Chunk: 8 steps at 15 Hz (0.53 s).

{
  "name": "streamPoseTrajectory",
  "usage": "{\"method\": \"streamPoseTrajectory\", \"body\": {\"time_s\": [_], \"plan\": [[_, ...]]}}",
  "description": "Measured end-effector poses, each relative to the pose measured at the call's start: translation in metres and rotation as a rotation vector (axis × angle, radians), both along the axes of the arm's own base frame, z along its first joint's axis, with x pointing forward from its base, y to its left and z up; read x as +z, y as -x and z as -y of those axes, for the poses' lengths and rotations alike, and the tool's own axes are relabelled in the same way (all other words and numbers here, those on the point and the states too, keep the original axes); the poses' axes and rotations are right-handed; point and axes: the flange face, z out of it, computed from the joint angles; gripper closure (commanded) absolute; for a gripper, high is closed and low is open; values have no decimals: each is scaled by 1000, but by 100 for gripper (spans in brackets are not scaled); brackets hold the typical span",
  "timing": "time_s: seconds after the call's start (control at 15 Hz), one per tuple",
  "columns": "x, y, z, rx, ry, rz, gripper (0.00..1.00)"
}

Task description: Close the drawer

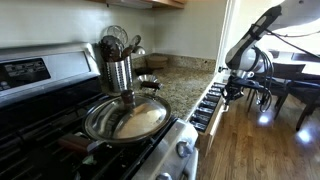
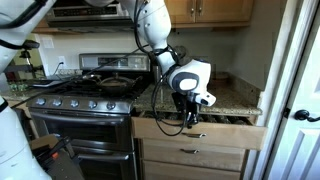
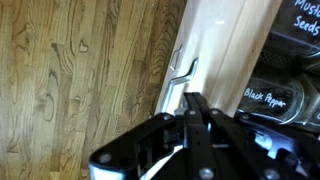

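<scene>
clenched, as far as the wrist view is showing it, the gripper (image 3: 197, 102) is hanging with its fingertips drawn together and nothing between them, just above the front edge of the drawer (image 3: 222, 40). the drawer is standing pulled well out from under the counter (image 2: 238, 102), beside the stove (image 2: 85, 100), with its front panel (image 2: 200, 133) jutting into the room under the gripper (image 2: 190, 120).

judging from this, the step in hand is getting the closed fingers against the outer face of the front panel and pushing it home. doing it well is a matter of pressing flat on the panel near the handle (image 3: 181, 74), so the drawer is running straight rather than racking. the push should be going level, along the drawer's travel, and slowing near the end, since the jars (image 3: 272, 95) may be rattling at a hard stop.

the front panel is looking smooth and pale, a long flat board, and the handle is a thin bent metal pull. the jars are showing small dark tops with white handwritten labels. the floor (image 3: 80, 80) is glossy, strongly grained wood, and the counter is looking like speckled stone.
</scene>
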Motion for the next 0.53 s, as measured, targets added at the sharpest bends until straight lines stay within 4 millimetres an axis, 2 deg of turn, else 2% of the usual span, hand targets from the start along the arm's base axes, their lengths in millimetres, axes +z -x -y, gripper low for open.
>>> {"method": "streamPoseTrajectory", "body": {"time_s": [0.33,0.53], "plan": [[3,-60,-34,36,-3,62,96],[5,-72,-36,41,-11,63,97]]}}
